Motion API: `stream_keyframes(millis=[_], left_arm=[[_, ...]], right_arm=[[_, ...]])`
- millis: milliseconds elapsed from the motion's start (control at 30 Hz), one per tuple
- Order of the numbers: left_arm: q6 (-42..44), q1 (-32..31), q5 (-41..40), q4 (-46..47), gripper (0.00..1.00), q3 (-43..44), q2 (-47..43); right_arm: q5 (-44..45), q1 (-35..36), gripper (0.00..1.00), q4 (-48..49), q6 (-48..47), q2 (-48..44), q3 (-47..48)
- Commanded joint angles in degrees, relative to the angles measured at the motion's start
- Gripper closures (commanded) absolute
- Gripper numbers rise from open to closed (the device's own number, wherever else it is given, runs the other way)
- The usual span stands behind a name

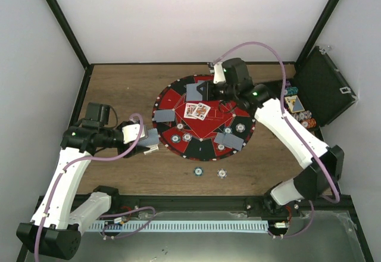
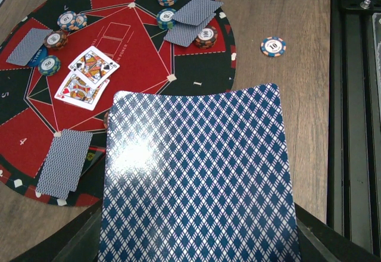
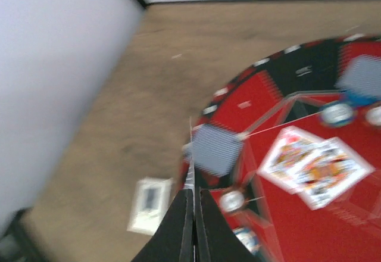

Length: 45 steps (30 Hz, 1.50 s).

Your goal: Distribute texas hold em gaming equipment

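Observation:
My left gripper (image 1: 149,140) hovers at the left rim of the round red-and-black mat (image 1: 168,98). It holds a stack of blue-backed playing cards (image 2: 196,178), which hides its fingers in the left wrist view. My right gripper (image 3: 193,193) is over the far side of the mat, shut on a single card (image 3: 191,155) seen edge-on. Two face-up cards (image 1: 197,111) lie at the mat's centre. Face-down cards (image 1: 164,115) and striped chips (image 1: 182,137) sit in the outer segments. Two chips (image 1: 197,171) lie on the wood near the mat.
An open black case (image 1: 324,89) stands at the right table edge with stacked chips (image 1: 300,116) inside. A small white rectangle (image 3: 150,203) lies on the wood left of the mat. White walls and black frame posts close in the table.

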Motion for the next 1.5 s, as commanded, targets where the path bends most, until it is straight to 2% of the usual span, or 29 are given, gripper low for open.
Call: stream_keyframes(millis=[0, 133, 200, 267, 500, 567, 767, 1000, 1167, 1200, 1267, 1300, 1467], left_arm=[[0.2, 0.1, 1.5, 0.7, 0.88, 1.3, -0.4], [0.3, 0.1, 1.2, 0.5, 0.88, 1.2, -0.6], [0.3, 0.1, 0.9, 0.5, 0.88, 1.1, -0.6], [0.4, 0.1, 0.8, 0.5, 0.88, 1.1, -0.5], [0.2, 0.1, 1.0, 0.5, 0.88, 1.5, -0.6], [0.3, 0.1, 0.8, 0.5, 0.88, 1.5, -0.6], [0.4, 0.1, 0.6, 0.7, 0.88, 1.4, -0.6], [0.3, 0.1, 0.8, 0.6, 0.88, 1.8, -0.5], [0.4, 0.1, 0.9, 0.3, 0.88, 2.2, -0.7], [0.3, 0.1, 1.1, 0.2, 0.88, 2.4, -0.7], [0.3, 0.1, 1.2, 0.0, 0.88, 2.7, -0.5], [0.2, 0.1, 1.2, -0.1, 0.88, 2.8, -0.5], [0.2, 0.1, 1.3, -0.2, 0.87, 3.1, -0.6]], right_arm=[[30.5, 1.6, 0.99, -4.9, -15.3, 7.4, 4.1], [58.4, 7.6, 0.99, 4.5, -30.0, 14.7, 2.4], [67.0, 10.1, 0.99, 13.0, -39.4, 17.5, -0.6], [70.9, 10.9, 0.99, 21.0, -47.8, 20.0, -3.5], [69.0, 11.6, 0.99, 39.0, -63.3, 26.6, -12.9], [67.9, 12.0, 0.99, 40.7, -64.0, 28.5, -14.9], [63.5, 12.9, 0.99, 34.5, -57.5, 30.9, -15.0], [59.0, 13.9, 0.98, 22.5, -49.0, 32.3, -11.9], [55.5, 14.0, 0.8, 16.3, -43.1, 31.8, -10.8], [55.0, 14.0, 0.72, 15.9, -42.6, 31.6, -11.0], [54.3, 13.9, 0.46, 14.8, -41.5, 30.8, -11.1], [53.8, 14.0, 0.37, 14.1, -40.8, 30.3, -10.9], [49.9, 13.9, 0.15, 10.7, -36.4, 25.8, -9.0]])
